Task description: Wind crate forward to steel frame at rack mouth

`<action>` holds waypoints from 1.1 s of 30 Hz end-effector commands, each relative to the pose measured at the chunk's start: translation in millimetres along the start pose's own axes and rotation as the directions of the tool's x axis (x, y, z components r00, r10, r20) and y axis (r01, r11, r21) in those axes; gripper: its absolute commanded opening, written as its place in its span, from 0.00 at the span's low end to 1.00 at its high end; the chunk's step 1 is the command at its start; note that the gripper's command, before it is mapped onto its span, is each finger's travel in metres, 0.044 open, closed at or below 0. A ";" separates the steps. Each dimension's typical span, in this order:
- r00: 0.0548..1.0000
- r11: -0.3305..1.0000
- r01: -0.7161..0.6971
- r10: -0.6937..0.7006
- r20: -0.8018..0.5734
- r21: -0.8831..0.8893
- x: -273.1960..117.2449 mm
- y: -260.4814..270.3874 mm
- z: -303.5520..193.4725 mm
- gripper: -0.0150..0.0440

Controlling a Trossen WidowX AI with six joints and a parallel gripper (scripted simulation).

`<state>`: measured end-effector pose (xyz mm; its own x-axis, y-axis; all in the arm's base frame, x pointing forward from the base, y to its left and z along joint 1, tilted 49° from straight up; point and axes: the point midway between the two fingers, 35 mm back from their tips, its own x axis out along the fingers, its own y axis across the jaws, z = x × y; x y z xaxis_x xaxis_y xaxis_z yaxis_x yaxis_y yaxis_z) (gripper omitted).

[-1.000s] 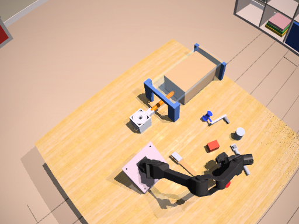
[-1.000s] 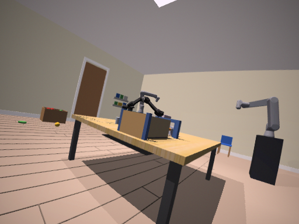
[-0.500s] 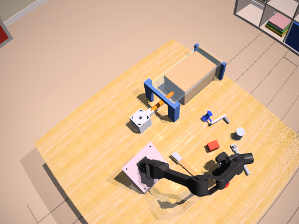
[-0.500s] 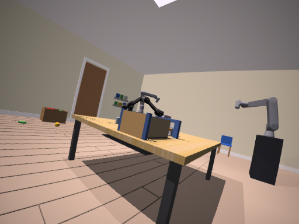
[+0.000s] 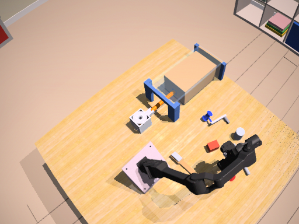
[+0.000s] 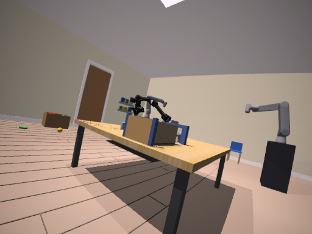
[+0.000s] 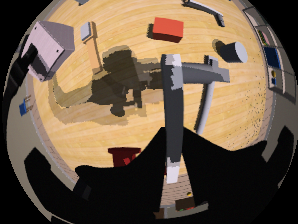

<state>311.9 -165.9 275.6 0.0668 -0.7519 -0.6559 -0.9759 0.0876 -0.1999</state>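
The tan crate (image 5: 191, 70) (image 6: 138, 129) sits flat in the clear-panelled cubby, with a gap before the blue frame (image 5: 160, 94) at its mouth. An orange strap (image 5: 161, 103) joins it to the grey winch (image 5: 143, 123), whose round top hole is empty. My gripper (image 7: 171, 130) (image 6: 139, 111) is shut on a crank handle (image 7: 173, 110), a dark bar with light ends and a sideways grey grip. It is held above the bench, away from the winch. In the top view the arm hides most of the handle.
A second crank (image 5: 218, 119) (image 7: 202, 8) lies by a blue knobbed piece (image 5: 207, 116). A grey rod (image 7: 205, 105), a cylinder (image 5: 239, 133) (image 7: 234, 51), a red block (image 5: 213, 145) (image 7: 168, 29) and a brush (image 5: 184, 165) (image 7: 92, 50) lie around my arm. The arm's base stands on a lilac plate (image 5: 149, 150).
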 end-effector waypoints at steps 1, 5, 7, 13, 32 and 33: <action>1.000 1.000 0.008 -0.008 -0.008 0.016 -12.4 3.9 -6.1 0.25; 1.000 1.000 0.008 -0.008 -0.008 0.016 -12.4 3.9 -6.1 0.25; 1.000 1.000 0.008 -0.008 -0.008 0.016 -12.4 3.9 -6.1 0.25; 1.000 1.000 0.000 0.000 -0.004 0.009 -9.1 3.3 -2.7 0.25; 0.985 0.980 -0.036 0.002 0.171 0.196 -18.8 -26.3 180.6 0.25; 0.984 0.977 -0.041 0.003 0.176 0.208 -20.0 -25.7 190.1 0.25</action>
<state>371.1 -53.7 178.2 0.1037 -0.6456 -0.7566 -0.9203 0.2263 -0.3192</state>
